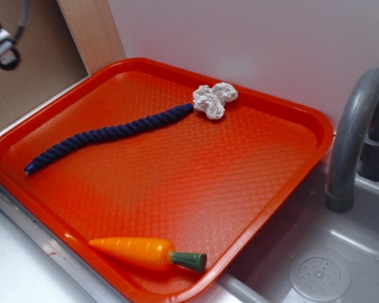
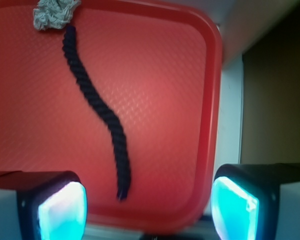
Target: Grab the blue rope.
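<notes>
The blue rope (image 1: pixel 110 136) is a dark navy twisted cord lying slightly wavy across the far half of the orange tray (image 1: pixel 259 189). One end touches a white knotted cloth lump (image 1: pixel 215 100). In the wrist view the rope (image 2: pixel 97 107) runs from the lump (image 2: pixel 54 12) down to a free end between the two fingers. My gripper (image 2: pixel 149 207) is open, high above the tray's edge, with nothing between its cyan pads (image 2: pixel 62 212). In the exterior view only a bit of the arm (image 1: pixel 3 44) shows at the top left.
A toy carrot (image 1: pixel 145 252) lies at the tray's front edge. A grey sink (image 1: pixel 322 265) with a grey faucet (image 1: pixel 354 132) is to the right. A white wall stands behind the tray, a brown panel (image 1: pixel 88 28) at the back left.
</notes>
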You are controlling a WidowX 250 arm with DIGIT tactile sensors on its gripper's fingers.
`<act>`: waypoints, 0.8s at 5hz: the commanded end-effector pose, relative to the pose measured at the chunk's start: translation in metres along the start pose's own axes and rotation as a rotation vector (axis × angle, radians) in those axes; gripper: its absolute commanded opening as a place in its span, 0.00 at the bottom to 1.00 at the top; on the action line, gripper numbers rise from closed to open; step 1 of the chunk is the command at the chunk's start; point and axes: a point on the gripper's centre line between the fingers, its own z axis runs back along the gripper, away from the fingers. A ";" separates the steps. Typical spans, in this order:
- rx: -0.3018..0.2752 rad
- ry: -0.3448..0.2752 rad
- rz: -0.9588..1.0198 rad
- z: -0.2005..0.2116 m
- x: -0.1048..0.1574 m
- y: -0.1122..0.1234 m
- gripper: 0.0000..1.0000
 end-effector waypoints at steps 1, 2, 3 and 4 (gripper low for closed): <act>-0.029 0.047 -0.138 -0.063 0.031 -0.027 1.00; -0.032 0.096 -0.229 -0.097 0.029 -0.033 1.00; -0.042 0.146 -0.249 -0.123 0.025 -0.038 1.00; -0.032 0.182 -0.295 -0.139 0.022 -0.041 1.00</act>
